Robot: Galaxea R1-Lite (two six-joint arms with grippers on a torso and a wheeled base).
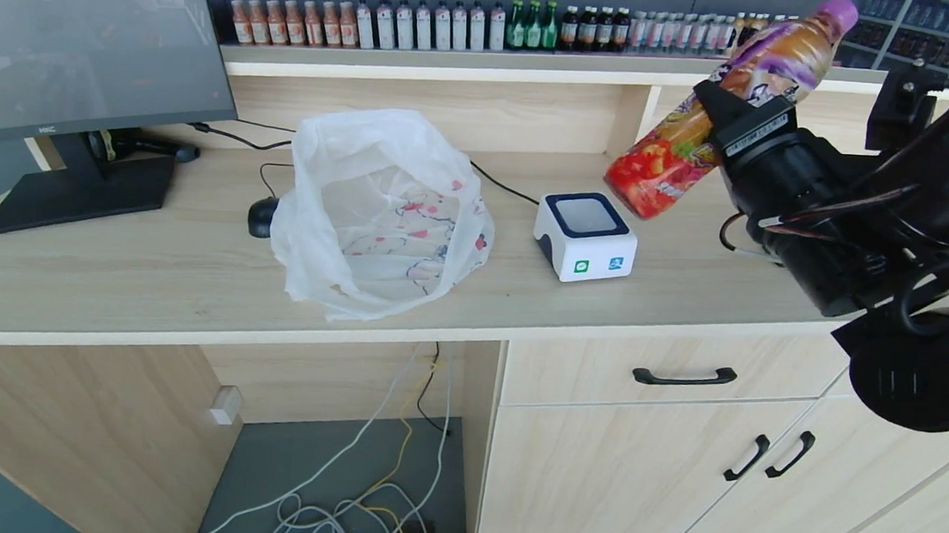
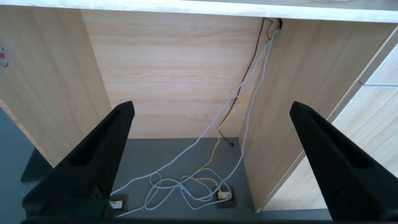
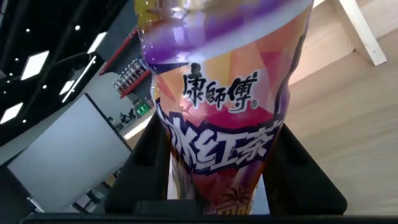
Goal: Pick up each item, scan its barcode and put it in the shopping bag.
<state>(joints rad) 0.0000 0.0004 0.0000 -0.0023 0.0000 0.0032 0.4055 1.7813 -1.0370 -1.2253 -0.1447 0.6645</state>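
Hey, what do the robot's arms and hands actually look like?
Both hands are matte black. The left hand has two broad, wedge-shaped fingers tapering to blunt tips. The right arm is bulky rounded housings with black cables looping outside; the right hand carries a small white-printed label.

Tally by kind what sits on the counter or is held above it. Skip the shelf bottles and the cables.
Drink bottle, held in the right end effector: 1
Shopping bag: 1
Barcode scanner: 1
Monitor: 1
Mouse: 1
Dark device by the monitor's foot, kind unclear: 1
Total: 6
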